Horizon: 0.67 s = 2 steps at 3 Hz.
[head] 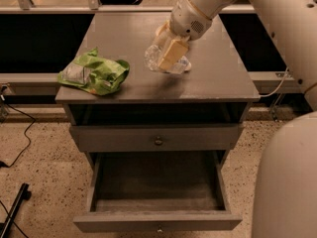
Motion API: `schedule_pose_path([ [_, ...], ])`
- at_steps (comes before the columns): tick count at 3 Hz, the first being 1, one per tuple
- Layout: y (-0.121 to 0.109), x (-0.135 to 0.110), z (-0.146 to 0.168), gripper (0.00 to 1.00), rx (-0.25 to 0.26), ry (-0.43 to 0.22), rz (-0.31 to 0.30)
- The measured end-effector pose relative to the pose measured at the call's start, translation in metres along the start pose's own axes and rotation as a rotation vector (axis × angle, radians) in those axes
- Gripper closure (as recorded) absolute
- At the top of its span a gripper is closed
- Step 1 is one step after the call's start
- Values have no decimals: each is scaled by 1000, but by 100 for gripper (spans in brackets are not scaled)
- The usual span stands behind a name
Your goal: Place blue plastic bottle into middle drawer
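One green foil snack bag (94, 74) lies left on the worktop (218, 76); at centre the hand (167, 57) is clenched around the one blue plastic bottle (152, 59), low over the worktop; grasping seems in hand; next, lift it forward and down into the open middle drawer (156, 221); two drawers show, the upper drawer (156, 139) closed.

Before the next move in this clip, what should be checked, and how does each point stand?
1. Middle drawer pulled open: ok.
2. Nothing seen lying in it: ok.
3. Gripper at the blue plastic bottle on the cabinet top: ok.
4. Bottle held firmly: cannot tell.
5. Green snack bag apart from the bottle: ok.
6. Upper drawer shut, out of the way down: ok.
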<state>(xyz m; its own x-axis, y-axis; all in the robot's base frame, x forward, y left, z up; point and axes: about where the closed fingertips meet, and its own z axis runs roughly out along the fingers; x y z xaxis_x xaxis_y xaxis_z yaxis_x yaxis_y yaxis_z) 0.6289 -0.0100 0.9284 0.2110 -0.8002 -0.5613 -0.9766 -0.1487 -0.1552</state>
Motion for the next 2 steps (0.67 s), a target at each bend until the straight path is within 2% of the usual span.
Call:
schedule_pose_path([
  [1, 19, 6, -22, 100, 41, 52, 139],
  [2, 58, 22, -51, 100, 93, 98, 333],
])
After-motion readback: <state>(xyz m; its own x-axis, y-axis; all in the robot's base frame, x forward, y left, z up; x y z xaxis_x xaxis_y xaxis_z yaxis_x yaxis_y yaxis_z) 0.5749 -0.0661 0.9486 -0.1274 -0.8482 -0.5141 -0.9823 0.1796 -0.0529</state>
